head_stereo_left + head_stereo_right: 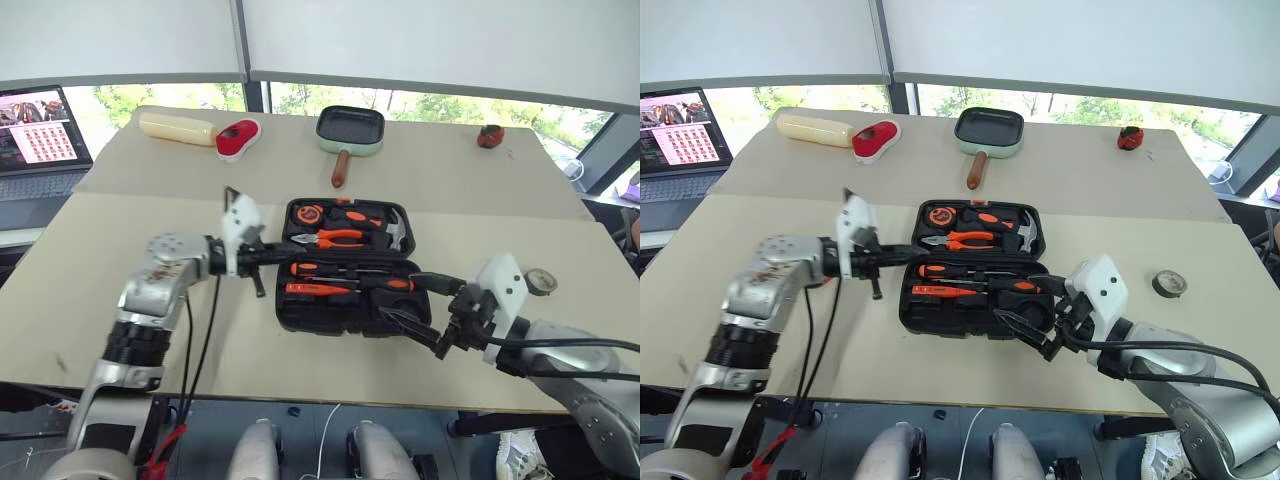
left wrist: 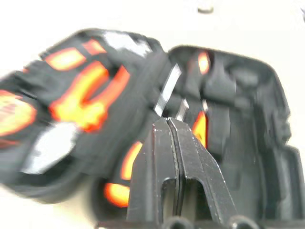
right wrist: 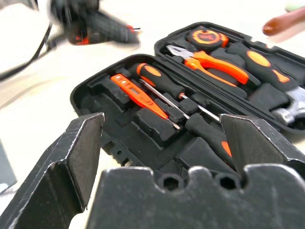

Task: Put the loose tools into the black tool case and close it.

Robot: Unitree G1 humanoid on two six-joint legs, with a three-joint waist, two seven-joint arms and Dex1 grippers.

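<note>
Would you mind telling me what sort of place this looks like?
Probably an office or lab: a beige tabletop beside large windows with drawn white roller blinds, and an open laptop at its edge.

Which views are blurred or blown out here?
Left wrist view: heavy motion blur over the black tool case, table washed to near white, the left tool sharper. Right wrist view: case contents crisp, the left tool smeared at the far side. Eye views: sharp, bright windows behind the table.
</note>
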